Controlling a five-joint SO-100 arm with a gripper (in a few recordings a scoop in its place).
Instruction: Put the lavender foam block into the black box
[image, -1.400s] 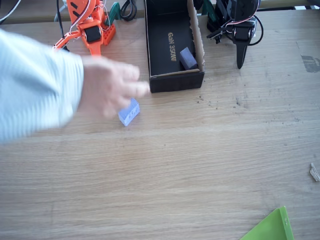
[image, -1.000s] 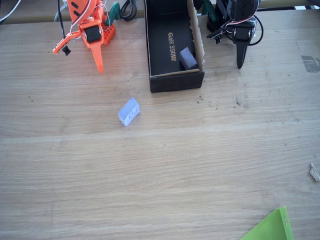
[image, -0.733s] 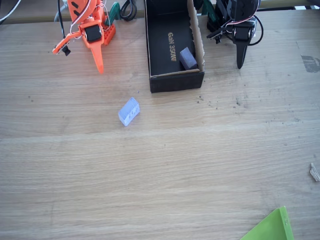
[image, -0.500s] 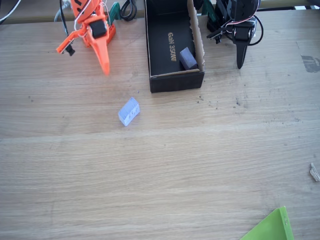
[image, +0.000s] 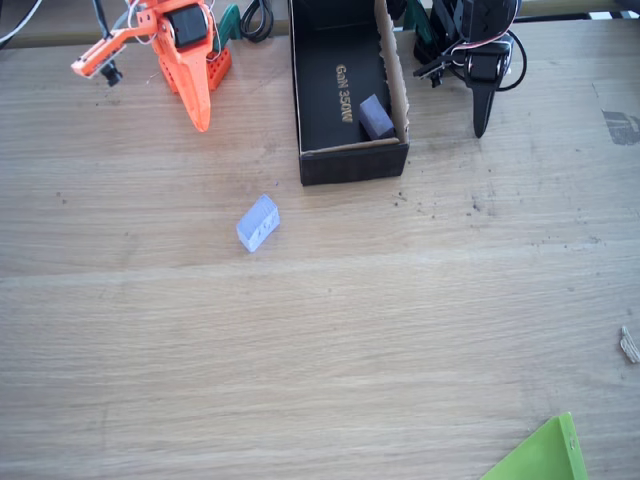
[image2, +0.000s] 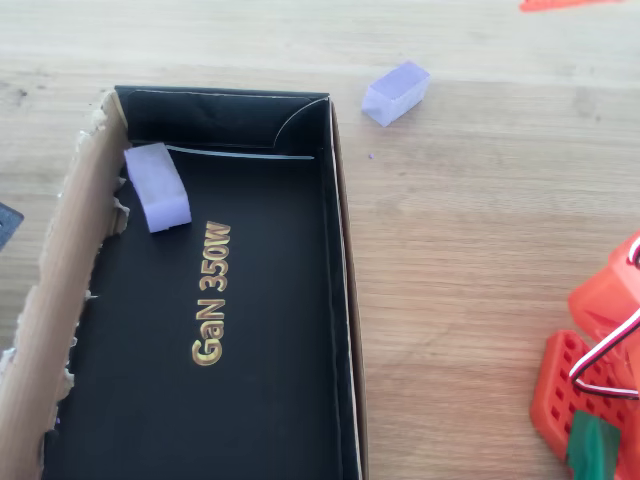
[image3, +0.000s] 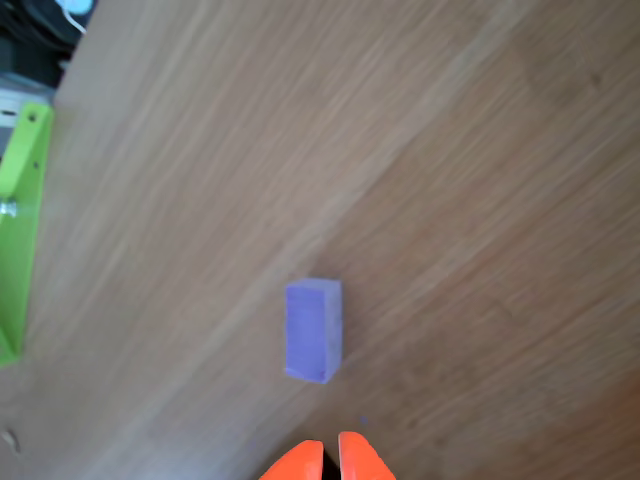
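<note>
One lavender foam block (image: 258, 222) lies on the table (image: 400, 320), outside the black box (image: 296, 90).
My gripper (image3: 330, 455) (fingertips together) hangs above it, apart.

Soft, uneven daylight leaves the tabletop (image: 330, 330) brown in the fixed view, with short soft shadows. The overhead view is sharp. The wrist view is softly blurred, most of all toward its 12 o'clock edge.
</note>
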